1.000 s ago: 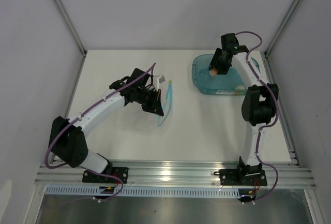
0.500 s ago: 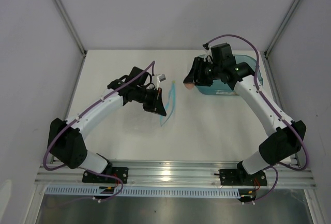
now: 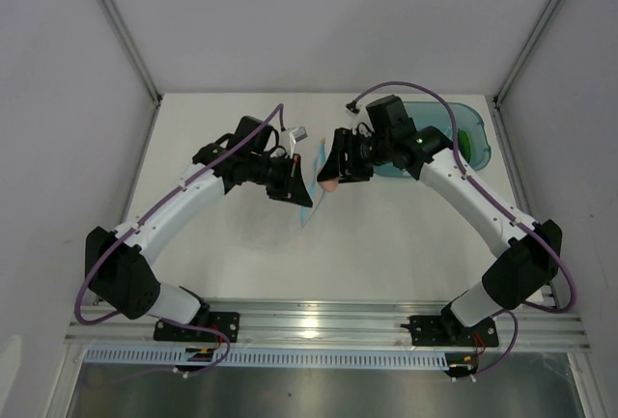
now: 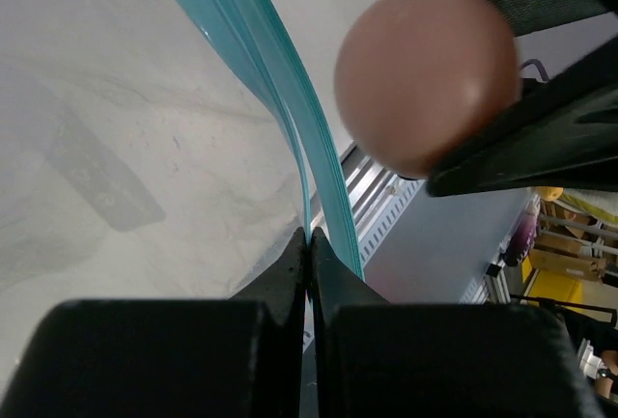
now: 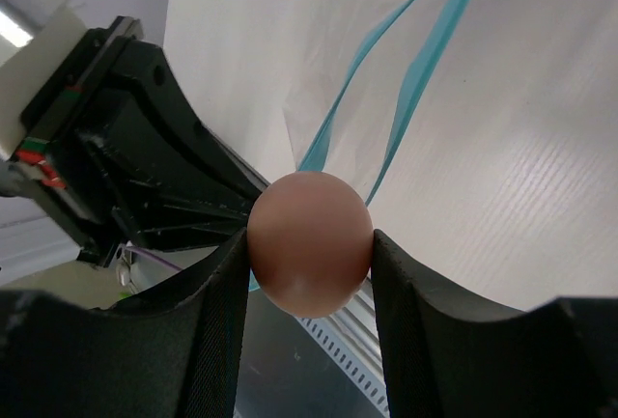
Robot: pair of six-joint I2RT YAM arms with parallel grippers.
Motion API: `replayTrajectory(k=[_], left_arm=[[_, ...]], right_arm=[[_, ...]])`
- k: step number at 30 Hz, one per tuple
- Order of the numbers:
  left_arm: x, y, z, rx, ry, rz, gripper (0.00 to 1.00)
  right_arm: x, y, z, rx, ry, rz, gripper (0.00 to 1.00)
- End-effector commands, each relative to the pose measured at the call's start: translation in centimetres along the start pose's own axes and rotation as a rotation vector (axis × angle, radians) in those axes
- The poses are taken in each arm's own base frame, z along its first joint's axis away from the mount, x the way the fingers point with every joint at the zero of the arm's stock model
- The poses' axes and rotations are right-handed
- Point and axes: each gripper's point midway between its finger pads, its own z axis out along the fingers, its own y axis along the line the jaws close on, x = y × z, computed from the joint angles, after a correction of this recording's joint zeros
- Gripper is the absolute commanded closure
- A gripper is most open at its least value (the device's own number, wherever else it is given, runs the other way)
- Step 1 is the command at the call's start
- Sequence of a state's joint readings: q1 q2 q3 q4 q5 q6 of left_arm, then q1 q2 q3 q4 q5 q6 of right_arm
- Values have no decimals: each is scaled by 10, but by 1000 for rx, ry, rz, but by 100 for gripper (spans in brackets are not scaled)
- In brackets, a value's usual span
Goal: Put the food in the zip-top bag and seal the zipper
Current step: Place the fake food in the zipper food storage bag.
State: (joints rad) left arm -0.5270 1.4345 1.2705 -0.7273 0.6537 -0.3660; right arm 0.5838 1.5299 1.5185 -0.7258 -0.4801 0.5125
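While your left end effector (image 4: 309, 262) is clamped shut on the zipper (image 4: 253, 51), it holds the zip-top bag (image 3: 310, 202) up with the two blue strips parted ahead of its tips, probably so the mouth stays open for loading. Your right end effector (image 5: 309, 281) grips the peach-pink egg-shaped piece (image 5: 309, 240) between its fingers, just beside that opening. You'll find no legible brand, label or writing anywhere.
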Motion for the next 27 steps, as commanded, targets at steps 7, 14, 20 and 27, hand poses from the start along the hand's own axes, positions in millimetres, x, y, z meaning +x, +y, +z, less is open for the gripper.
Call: replayTrajectory(k=[7, 14, 20, 27], left_arm=[[-20, -16, -19, 7, -104, 35, 99], [-23, -24, -23, 38, -124, 49, 99], [-26, -29, -29, 46, -168, 68, 99], [-23, -29, -25, 62, -156, 57, 99]], right_arm=[[6, 13, 20, -51, 69, 5, 100], [4, 9, 31, -23, 68, 15, 100], [8, -8, 38, 62, 97, 57, 100], [1, -4, 41, 51, 90, 36, 96]])
